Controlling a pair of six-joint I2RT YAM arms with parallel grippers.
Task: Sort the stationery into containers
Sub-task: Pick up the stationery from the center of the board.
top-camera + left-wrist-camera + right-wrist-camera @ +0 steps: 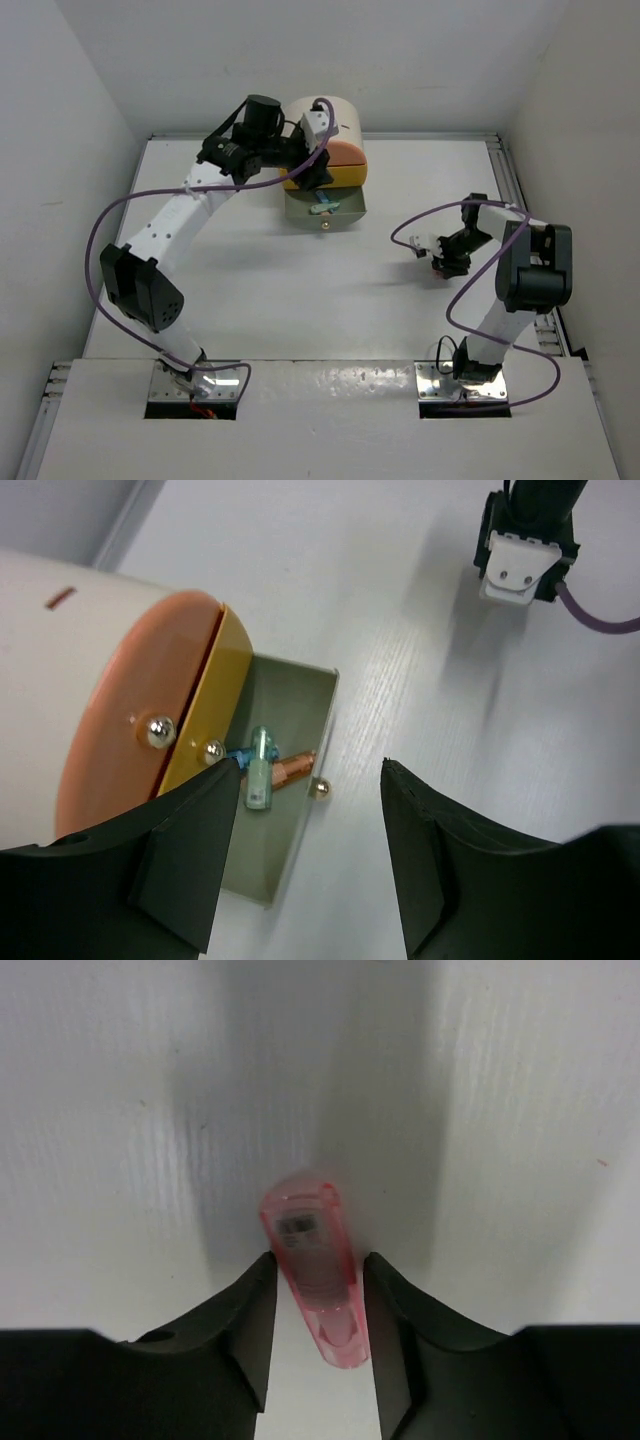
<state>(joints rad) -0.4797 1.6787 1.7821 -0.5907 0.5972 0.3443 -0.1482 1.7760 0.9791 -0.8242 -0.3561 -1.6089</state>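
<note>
A cream arch-topped cabinet (pixel 325 115) stands at the back of the table, with a peach drawer (pixel 120 720) and an orange-yellow drawer (pixel 215 700) pushed in. Its lowest, grey-green drawer (pixel 300 695) is pulled out. Inside lie a green capsule piece (pixel 259 770), a coppery orange pen (pixel 292 768) and a blue piece (pixel 238 755). My left gripper (pixel 310 770) hovers open over that drawer's front edge, holding nothing. On the right, my right gripper (pixel 320 1260) is closing on a pink capsule piece (pixel 305 1240) just above the table; the piece is between its fingers, not yet gripped.
The right arm's wrist (pixel 520 550) shows at the upper right of the left wrist view. White walls enclose the table on the left, back and right. A metal rail (pixel 520 200) runs along the right edge.
</note>
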